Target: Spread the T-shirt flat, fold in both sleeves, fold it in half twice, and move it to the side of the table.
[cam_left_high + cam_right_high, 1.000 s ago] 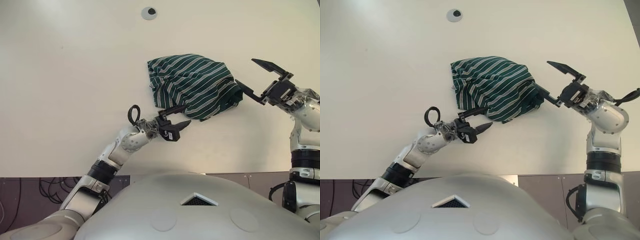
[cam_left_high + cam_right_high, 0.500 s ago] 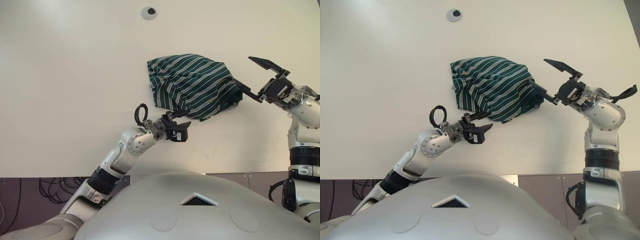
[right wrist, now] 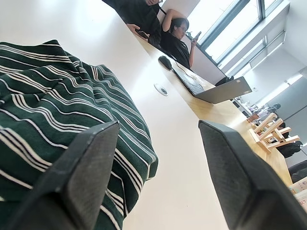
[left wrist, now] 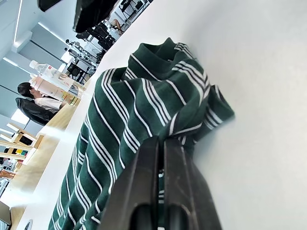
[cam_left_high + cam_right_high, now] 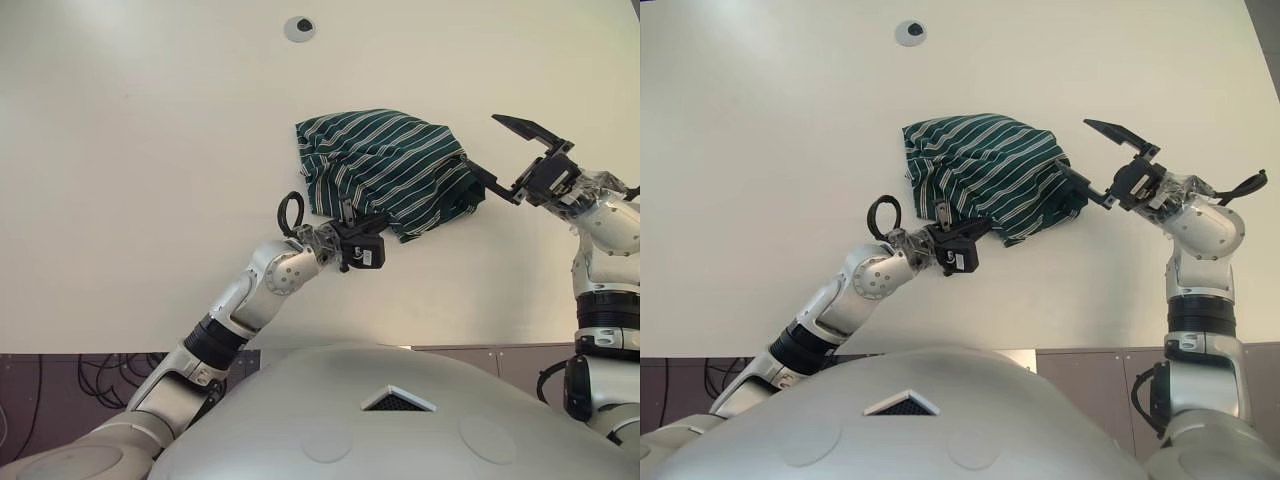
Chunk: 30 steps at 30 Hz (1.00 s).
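Pinching crumpled striped T-shirt [image 5: 385, 170] hem in left gripper [image 5: 358, 222], on pale surface [image 5: 150, 150]. Holding right gripper [image 5: 481, 140] open above cloth's opposite side.

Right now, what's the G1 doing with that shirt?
The green striped T-shirt lies bunched up on the white table, not yet spread flat. The left gripper is shut on the fabric at the shirt's near edge. The right gripper is open at the shirt's right side with its lower finger above the cloth, gripping nothing. No fold has been made.
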Each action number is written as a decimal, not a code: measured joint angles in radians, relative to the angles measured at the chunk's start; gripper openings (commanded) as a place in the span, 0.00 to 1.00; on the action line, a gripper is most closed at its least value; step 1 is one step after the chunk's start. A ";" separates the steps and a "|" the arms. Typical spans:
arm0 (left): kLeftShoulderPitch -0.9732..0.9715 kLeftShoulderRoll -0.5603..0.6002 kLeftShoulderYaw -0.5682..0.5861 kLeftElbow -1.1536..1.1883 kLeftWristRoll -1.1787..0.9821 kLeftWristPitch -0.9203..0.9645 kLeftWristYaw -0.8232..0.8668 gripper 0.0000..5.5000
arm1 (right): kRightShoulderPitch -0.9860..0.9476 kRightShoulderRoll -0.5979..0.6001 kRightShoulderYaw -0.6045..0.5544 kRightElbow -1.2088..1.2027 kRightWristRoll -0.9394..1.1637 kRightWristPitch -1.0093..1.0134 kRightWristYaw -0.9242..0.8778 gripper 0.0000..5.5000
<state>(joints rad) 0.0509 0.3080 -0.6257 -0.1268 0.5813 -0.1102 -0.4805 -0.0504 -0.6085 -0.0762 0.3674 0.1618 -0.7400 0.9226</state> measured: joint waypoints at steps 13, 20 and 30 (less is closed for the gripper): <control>0.088 0.039 0.056 -0.104 -0.186 0.038 -0.057 0.00 | -0.004 0.001 0.002 0.017 -0.006 -0.002 -0.020 0.56; 0.073 0.092 0.292 -0.353 -0.387 0.107 -0.089 0.00 | -0.018 0.007 0.006 0.031 0.000 0.004 -0.053 0.56; -0.022 0.113 0.549 -0.426 -0.655 0.226 -0.091 0.00 | 0.082 0.012 0.016 -0.240 0.388 0.324 0.126 0.56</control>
<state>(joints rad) 0.0287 0.4211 -0.0771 -0.5527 -0.0738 0.1154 -0.5716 0.0318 -0.5967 -0.0600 0.1270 0.5498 -0.4159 1.0485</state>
